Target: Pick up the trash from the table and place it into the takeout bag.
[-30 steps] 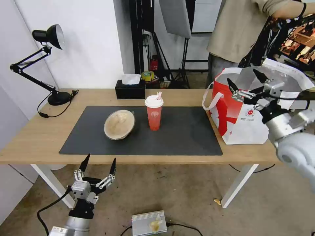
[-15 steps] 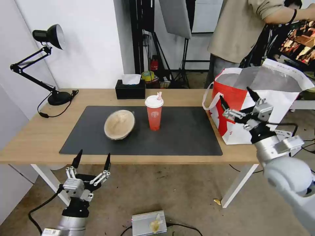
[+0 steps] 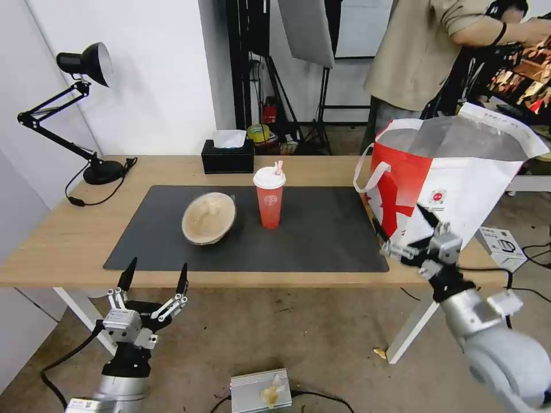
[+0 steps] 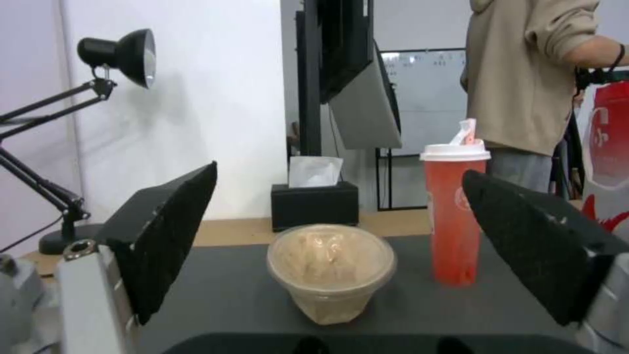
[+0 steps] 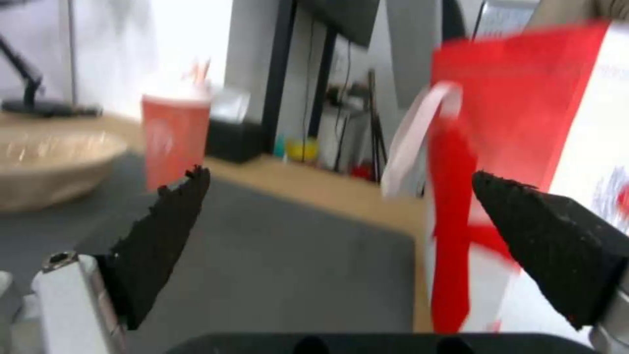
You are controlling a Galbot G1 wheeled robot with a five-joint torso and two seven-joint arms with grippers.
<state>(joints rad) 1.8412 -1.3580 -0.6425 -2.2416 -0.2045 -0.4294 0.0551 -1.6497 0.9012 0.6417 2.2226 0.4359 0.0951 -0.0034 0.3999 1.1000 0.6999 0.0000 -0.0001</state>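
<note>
Trash on the table (image 3: 69, 229) comes to two pieces standing on the dark grey mat (image 3: 321, 229): a tan paper bowl (image 3: 209, 217), sitting on its base with its mouth up, and just to its right a red drink cup (image 3: 270, 197) with a white lid, upright. The two stand close but apart. The red-and-white takeout bag (image 3: 442, 183) stands open at the table's right end, its silver foil lining showing and a white strap handle hanging on its left side. The right gripper (image 3: 402, 232) hangs in front of the bag's lower front, at the table's near edge, fingers spread and holding nothing. The left gripper (image 3: 154, 276) is held above table height just in front of the table's near edge on the left, also spread wide and empty, facing the bowl and cup. A black tissue box (image 3: 228, 156) sits behind the mat, and a black desk lamp (image 3: 86, 63) stands at the far left corner.
</note>
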